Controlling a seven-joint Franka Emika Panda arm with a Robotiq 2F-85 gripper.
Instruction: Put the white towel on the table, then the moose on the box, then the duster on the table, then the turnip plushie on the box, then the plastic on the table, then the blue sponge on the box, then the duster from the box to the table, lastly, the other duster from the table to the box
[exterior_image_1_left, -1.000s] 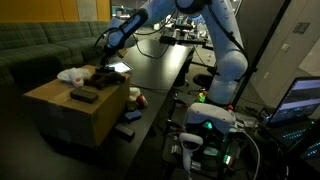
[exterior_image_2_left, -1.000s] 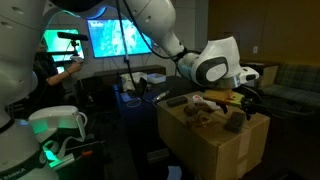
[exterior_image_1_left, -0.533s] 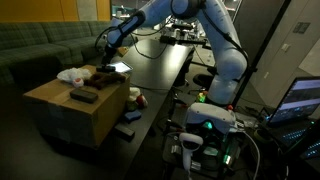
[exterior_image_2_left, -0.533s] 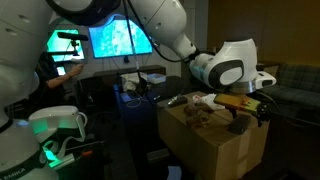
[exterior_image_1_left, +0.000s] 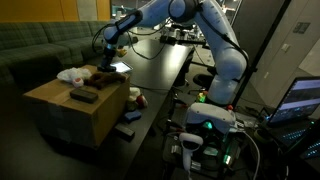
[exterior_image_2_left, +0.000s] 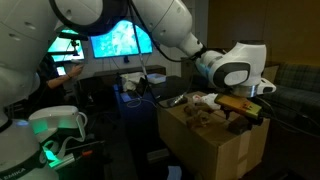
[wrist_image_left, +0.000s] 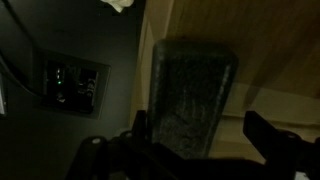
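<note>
A cardboard box (exterior_image_1_left: 75, 115) stands on the black table; it also shows in an exterior view (exterior_image_2_left: 215, 145). On it lie a white towel (exterior_image_1_left: 72, 75), a dark grey duster (exterior_image_1_left: 84, 96) and a brown plush thing (exterior_image_1_left: 104, 75). My gripper (exterior_image_1_left: 105, 40) hovers above the box's far end, also seen in an exterior view (exterior_image_2_left: 255, 112). In the wrist view the gripper (wrist_image_left: 205, 135) is open, with the dark duster (wrist_image_left: 190, 90) flat on the box below, between the fingers and nearer the left one. A bit of a white thing on the table (wrist_image_left: 120, 5) shows at the top.
A red and white plush thing (exterior_image_1_left: 137, 98) and a blue object (exterior_image_1_left: 125, 131) lie on the table by the box. A small electronic device (wrist_image_left: 70, 85) sits on the black table next to the box edge. Monitors and cables stand behind.
The arm has shifted slightly along the box top, rightward in an exterior view. The gripper stays open and nothing on the box has moved.
</note>
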